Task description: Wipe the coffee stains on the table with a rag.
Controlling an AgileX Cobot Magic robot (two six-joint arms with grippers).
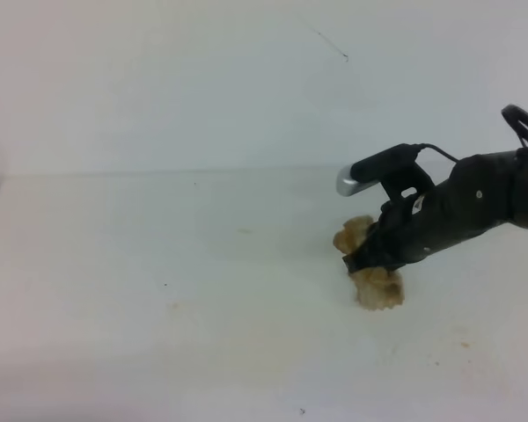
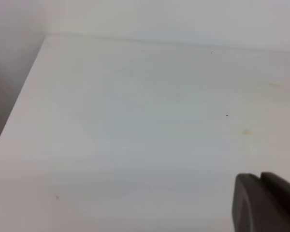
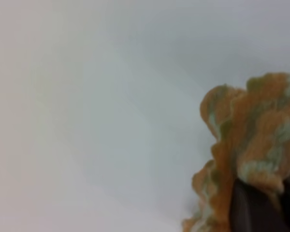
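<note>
Rag (image 1: 376, 286) squeezed tight in my right gripper (image 1: 361, 260); pressed on table (image 1: 158, 264), nearer its right edge | left gripper (image 2: 266, 203): cannot tell if open | faint tan marks (image 2: 245, 131) on table

The right gripper's (image 1: 363, 261) dark jaws are buried in the lumpy, brown-stained beige rag (image 1: 376, 283), so the cloth's middle is hidden, and its right arm runs off the right edge. In the blurred right wrist view the rag (image 3: 251, 140) is cut by the right and bottom edges. Only a dark corner of the left gripper (image 2: 266, 203) shows; its jaws are unreadable.
</note>
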